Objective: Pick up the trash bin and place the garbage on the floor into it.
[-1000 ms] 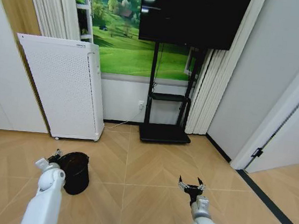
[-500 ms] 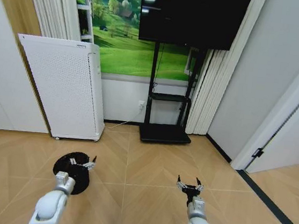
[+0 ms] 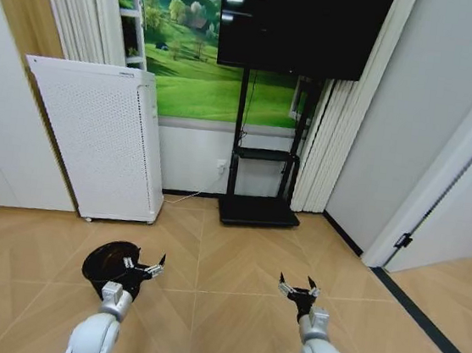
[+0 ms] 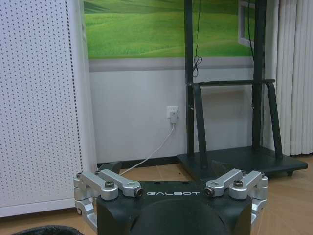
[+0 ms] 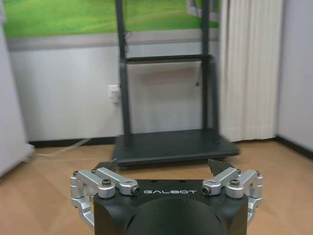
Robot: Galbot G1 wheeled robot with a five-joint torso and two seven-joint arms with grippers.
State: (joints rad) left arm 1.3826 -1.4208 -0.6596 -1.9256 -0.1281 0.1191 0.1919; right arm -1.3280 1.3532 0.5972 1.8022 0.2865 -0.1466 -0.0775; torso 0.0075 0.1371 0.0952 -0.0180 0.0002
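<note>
Black trash bin [image 3: 107, 262] lies tipped, mouth facing the robot.

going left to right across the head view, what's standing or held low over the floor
White perforated appliance → trash bin → left gripper, open → black TV stand → right gripper, open → grey door frame.

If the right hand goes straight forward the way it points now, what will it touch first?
Probably the black TV stand's base plate. The right hand, open, points straight at it, with bare wooden floor between. Depth is unclear, so if it stays level it could pass above the plate.
</note>
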